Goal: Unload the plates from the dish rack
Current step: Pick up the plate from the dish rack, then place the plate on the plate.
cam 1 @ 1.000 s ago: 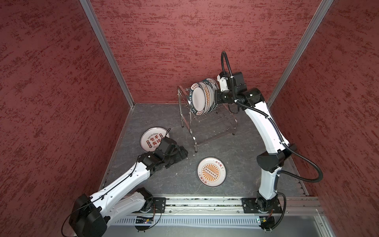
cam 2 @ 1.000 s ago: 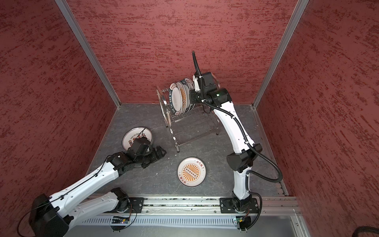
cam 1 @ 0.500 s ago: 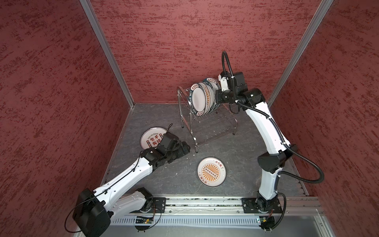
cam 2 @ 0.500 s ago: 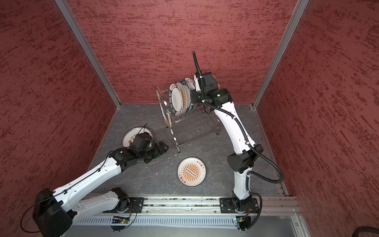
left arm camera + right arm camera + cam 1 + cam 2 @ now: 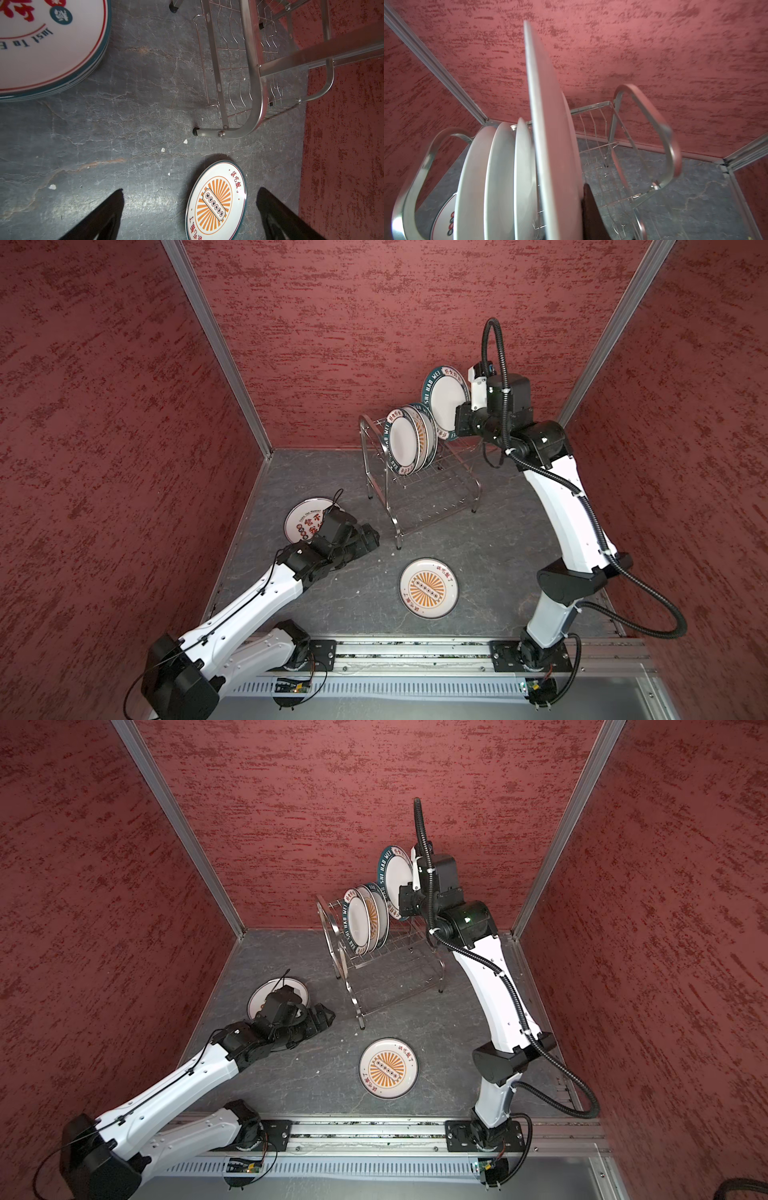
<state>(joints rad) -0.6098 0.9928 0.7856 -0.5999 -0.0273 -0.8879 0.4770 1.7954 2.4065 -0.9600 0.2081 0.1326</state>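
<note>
Plates (image 5: 405, 443): three are standing on edge in the upper tier of the steel-wire rack (image 5: 436, 489), upper centre. A fourth, teal-rimmed plate (image 5: 446, 400) is hanging up and right of them, the right gripper (image 5: 462, 428) clamping its lower rim. A stack (image 5: 300, 516), several deep, is lying flat on the grey cracked floor (image 5: 498, 564), left of centre. One sunburst plate (image 5: 428, 588) is lying alone, lower centre. The left gripper (image 5: 368, 537) is hovering beside the stack, fingers spread wide.

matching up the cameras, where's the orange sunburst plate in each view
both top views: sunburst plate flat on the floor, on the robot's side of the rack.
left wrist: between the fingertips of the open left hand.
right wrist: not in it.
shared landmark: the rack's near foot.
</note>
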